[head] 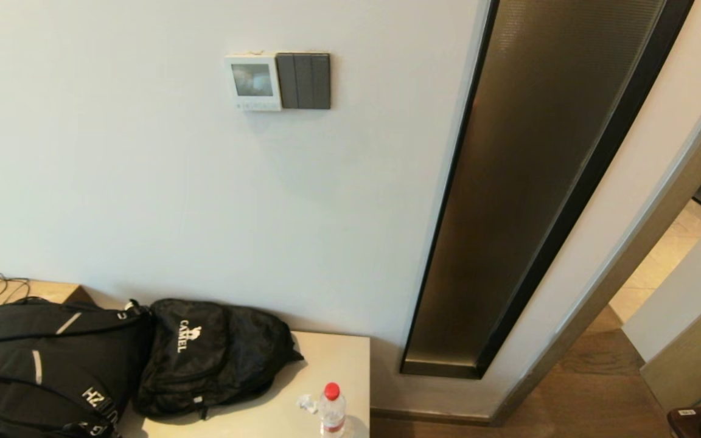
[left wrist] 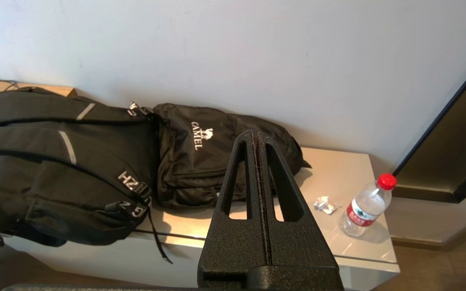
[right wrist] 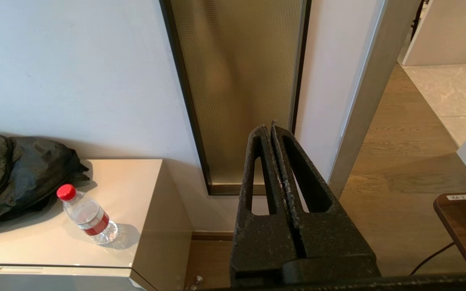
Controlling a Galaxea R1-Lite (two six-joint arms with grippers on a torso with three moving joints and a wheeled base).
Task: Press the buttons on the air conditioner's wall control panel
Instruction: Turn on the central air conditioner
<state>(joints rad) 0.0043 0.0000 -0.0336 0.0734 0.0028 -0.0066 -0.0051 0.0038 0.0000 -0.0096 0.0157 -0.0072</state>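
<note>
The white air conditioner's wall control panel [head: 254, 81] hangs high on the wall in the head view, with a grey unlit screen. Its row of tiny pale buttons [head: 257, 105] runs along its lower edge. Neither arm shows in the head view. My left gripper [left wrist: 255, 135] is shut and empty, low down, above the cabinet and the black bags. My right gripper [right wrist: 268, 128] is shut and empty, low down, facing the ribbed glass strip. The panel is out of both wrist views.
A dark grey three-rocker switch plate [head: 305, 81] adjoins the panel's right side. Below stand a pale cabinet [head: 338, 365] with two black backpacks [head: 207, 356], a red-capped water bottle [head: 331, 409] and a crumpled scrap [head: 306, 402]. A tall bronze glass strip [head: 527, 182] and a doorway lie right.
</note>
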